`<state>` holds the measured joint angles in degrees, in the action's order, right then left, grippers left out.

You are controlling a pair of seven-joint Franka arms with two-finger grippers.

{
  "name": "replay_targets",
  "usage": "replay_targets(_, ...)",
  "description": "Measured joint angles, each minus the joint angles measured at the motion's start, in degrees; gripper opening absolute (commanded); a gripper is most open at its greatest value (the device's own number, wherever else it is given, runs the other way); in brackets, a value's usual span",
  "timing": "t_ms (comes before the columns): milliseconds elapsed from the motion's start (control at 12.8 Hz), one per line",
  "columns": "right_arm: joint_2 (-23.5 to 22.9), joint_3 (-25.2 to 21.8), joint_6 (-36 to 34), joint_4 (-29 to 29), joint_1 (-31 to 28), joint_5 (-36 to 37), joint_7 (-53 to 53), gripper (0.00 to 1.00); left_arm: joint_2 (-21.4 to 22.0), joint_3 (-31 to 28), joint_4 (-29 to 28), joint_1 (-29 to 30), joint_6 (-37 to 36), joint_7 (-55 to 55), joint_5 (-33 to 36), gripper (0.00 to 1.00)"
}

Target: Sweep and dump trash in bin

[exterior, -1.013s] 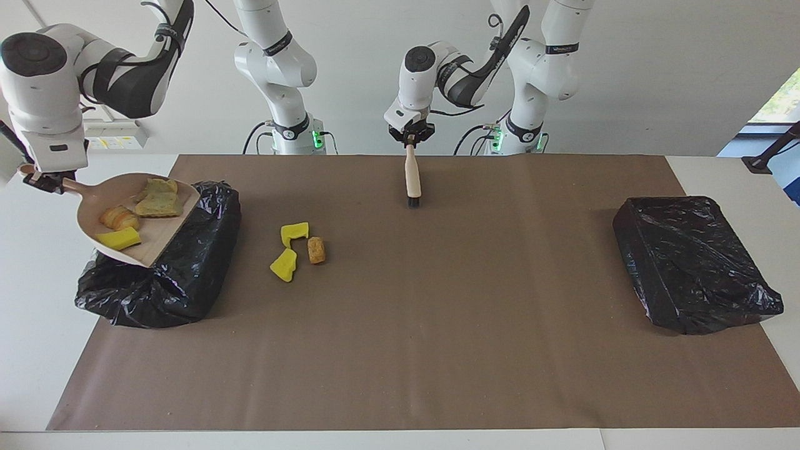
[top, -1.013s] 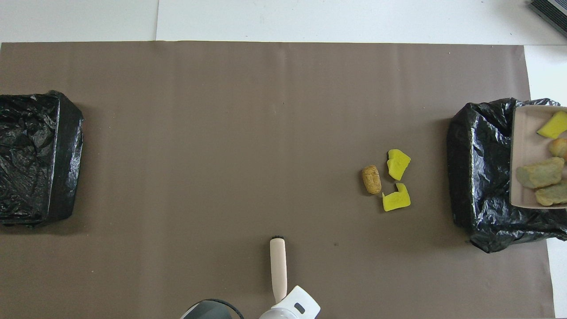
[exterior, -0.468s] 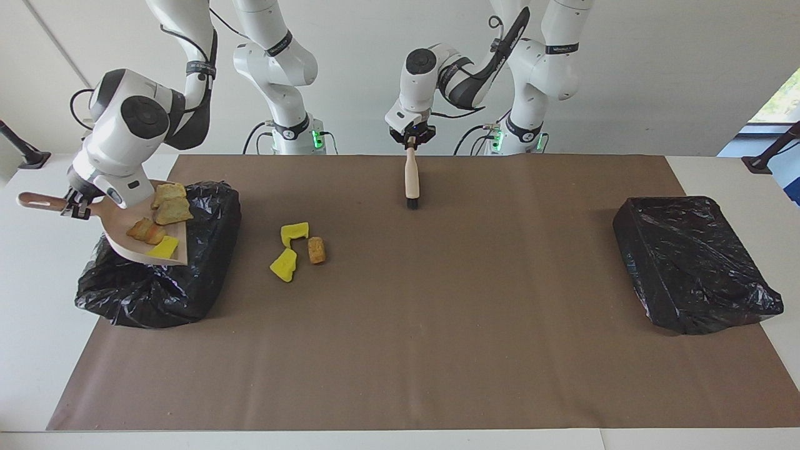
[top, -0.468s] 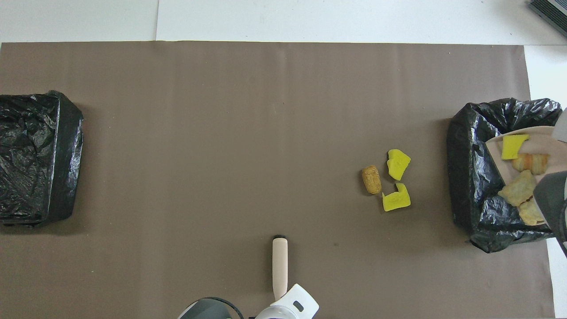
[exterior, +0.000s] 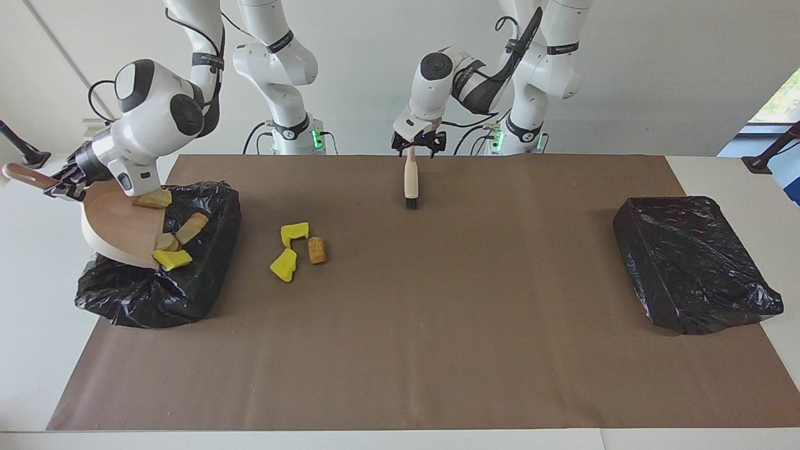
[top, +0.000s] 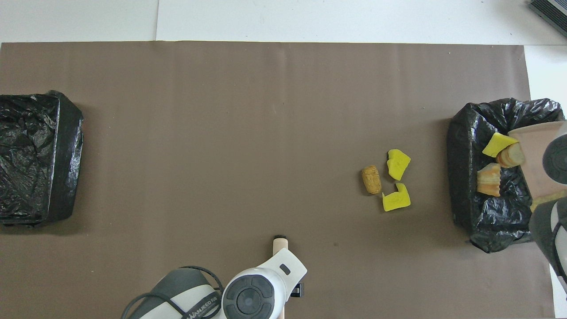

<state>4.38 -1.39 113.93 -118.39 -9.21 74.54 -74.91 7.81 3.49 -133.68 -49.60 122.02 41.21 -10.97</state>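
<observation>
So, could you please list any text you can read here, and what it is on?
Left arm band: white lettering, partly readable, roughly "WANJEED".
Arm bands: lettering too small to read.
No other text is visible.

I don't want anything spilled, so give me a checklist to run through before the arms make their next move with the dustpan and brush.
1. Dustpan lip over the bin: ok.
2. Dustpan emptied: not ok, scraps sit at its lip.
3. Right gripper shut on the dustpan handle: ok.
4. Mat swept: not ok, two yellow sponge bits and a cork-like lump lie beside the bin.
5. Brush gripped: not ok, left gripper is open at its handle.
</observation>
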Motion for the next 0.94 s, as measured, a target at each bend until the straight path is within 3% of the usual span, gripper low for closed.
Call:
replay_targets(156,4.0,0.1,-3.7,-0.5,2.4,0.2,-1.0,0.0,-0.2,-0.2,4.8,4.7,-3.0,-3.9,6.1,1.0)
replay_targets(468,9.9,0.2,-7.5,-3.5,4.8,-0.9,-0.8,0.0,-0.4,-0.6,15.2,17.4,-7.1,-18.2,7.5,1.0)
replay_targets(935,9.6,1.7,-8.3,1.6,5.3,-21.5,5.9,0.0,-0.3,-0.9,33.1,34.3,-19.8,-37.3,7.6,1.0)
